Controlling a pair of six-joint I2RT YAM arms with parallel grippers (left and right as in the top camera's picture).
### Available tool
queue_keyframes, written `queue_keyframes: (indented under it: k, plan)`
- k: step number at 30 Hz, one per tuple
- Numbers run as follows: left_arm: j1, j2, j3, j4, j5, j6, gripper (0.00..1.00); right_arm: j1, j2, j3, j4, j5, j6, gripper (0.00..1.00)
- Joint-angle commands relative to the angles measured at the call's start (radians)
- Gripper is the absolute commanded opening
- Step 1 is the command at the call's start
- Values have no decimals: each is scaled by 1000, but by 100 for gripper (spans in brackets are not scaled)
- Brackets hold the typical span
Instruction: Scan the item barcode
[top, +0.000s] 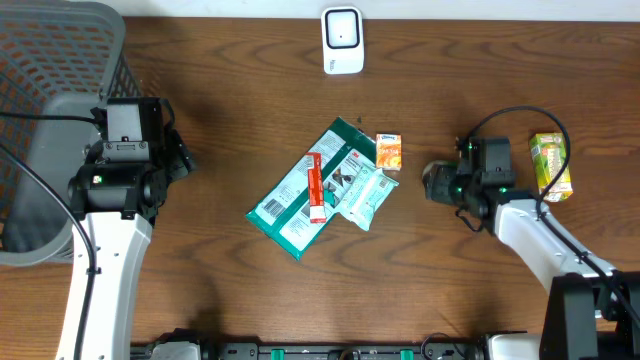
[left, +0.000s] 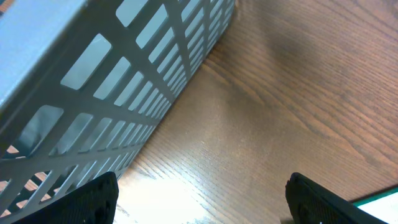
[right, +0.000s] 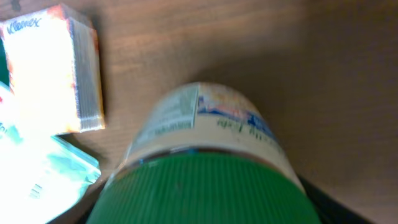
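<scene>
My right gripper (top: 432, 184) is shut on a green-lidded jar (right: 205, 143) with a pale printed label, held low over the wood to the right of the pile. The jar fills the lower middle of the right wrist view, and a dark finger edge (right: 314, 194) shows beside it. A white scanner (top: 342, 40) stands at the table's far edge, well apart from the jar. My left gripper (left: 202, 199) is open and holds nothing; it hovers over bare wood beside the grey basket (left: 112, 93). No barcode is legible on the jar's label.
Mid-table lies a pile: a green packet (top: 300, 200), a red stick (top: 316, 187) across it, a pale pouch (top: 366, 196) and an orange tissue pack (top: 389, 151). A yellow-green juice box (top: 550, 165) lies right of my right arm. The grey basket (top: 60, 60) fills the far left corner.
</scene>
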Motion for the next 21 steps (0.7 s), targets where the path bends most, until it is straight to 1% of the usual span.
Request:
queue_keyframes:
  k: [1,4,7,13,21]
  plan:
    - [5,-3,10,-3,-13,9,87,-6,-38,133,-188,-8,-11,45]
    - [5,-3,10,-3,-13,9,87,-3,-37,204,-327,-8,-11,46]
    - [5,-3,10,-3,-13,9,87,-3,-35,207,-377,-7,-12,47]
    - [5,-3,10,-3,-13,9,87,5,-3,169,-362,-4,-66,51]
    - [5,-3,10,-3,-13,9,87,16,34,151,-346,-4,-67,53]
